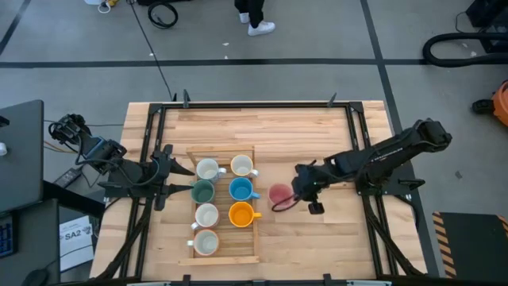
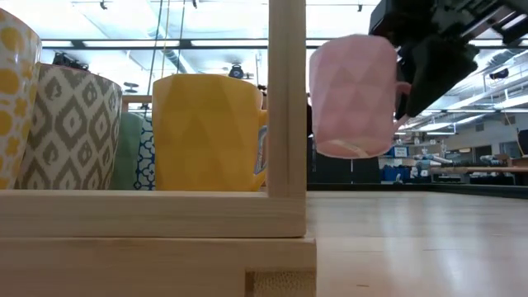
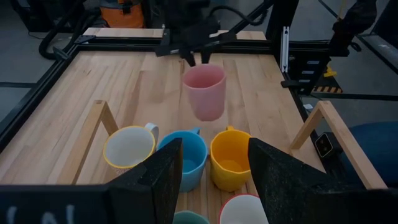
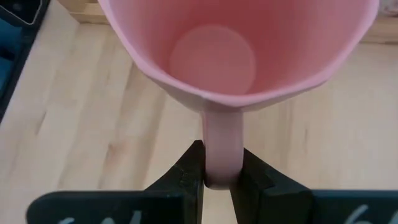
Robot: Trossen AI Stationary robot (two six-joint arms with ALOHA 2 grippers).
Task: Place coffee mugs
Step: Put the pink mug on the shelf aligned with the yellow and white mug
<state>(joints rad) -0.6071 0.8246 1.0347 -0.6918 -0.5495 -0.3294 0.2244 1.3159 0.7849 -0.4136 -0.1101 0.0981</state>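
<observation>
The pink mug (image 1: pixel 279 195) hangs in the air just right of the wooden tray (image 1: pixel 255 238), held by my right gripper (image 1: pixel 302 191). In the tray stand several mugs in two columns: white ones (image 1: pixel 208 168), a teal one (image 1: pixel 203 191), a blue one (image 1: pixel 240 189) and an orange one (image 1: pixel 240 213). My left gripper (image 1: pixel 176 181) waits open at the tray's left side; its wrist view shows its fingers wide apart (image 3: pixel 214 180) over the mugs, and the pink mug (image 3: pixel 204 90) beyond them. My right gripper (image 4: pixel 222 177) pinches the pink mug's side handle (image 4: pixel 222 146) between its two fingers. It comes from the table's right side, slanting down. The mug (image 2: pixel 355 95) is lifted clear of the table, nearly upright, mouth up, with its handle toward the gripper.
The tray's wooden posts (image 2: pixel 286 99) and rails stand around the mugs; one post is close to the left of the pink mug. Bare table (image 1: pixel 317 135) lies right of and beyond the tray. Black frame bars (image 1: pixel 361 135) run along the table's sides.
</observation>
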